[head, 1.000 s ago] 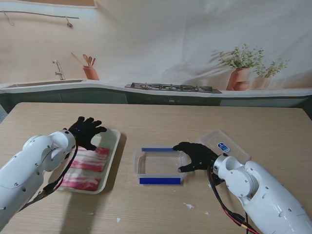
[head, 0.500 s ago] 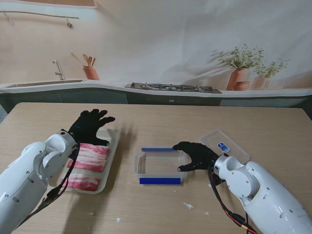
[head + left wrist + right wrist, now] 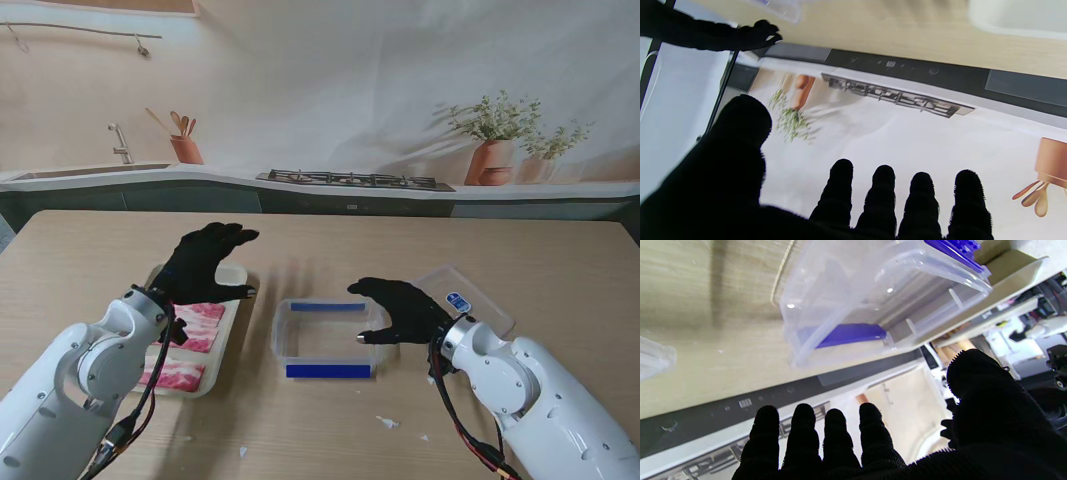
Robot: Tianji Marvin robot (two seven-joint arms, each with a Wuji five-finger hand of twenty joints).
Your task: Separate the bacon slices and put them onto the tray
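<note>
Both arms are built of glossy white, rounded shells with small dark screw holes, each ending in a five-fingered hand, the left hand and right hand alike gloved in ribbed black fabric, with black and red cables looping beneath the wrists.

Pink-white streaky bacon, blk hands

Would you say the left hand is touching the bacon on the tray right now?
Apart. The stand view shows the left hand raised with fingers spread over the tray's far end, the bacon lying nearer to me; the left wrist view shows empty fingers.
</note>
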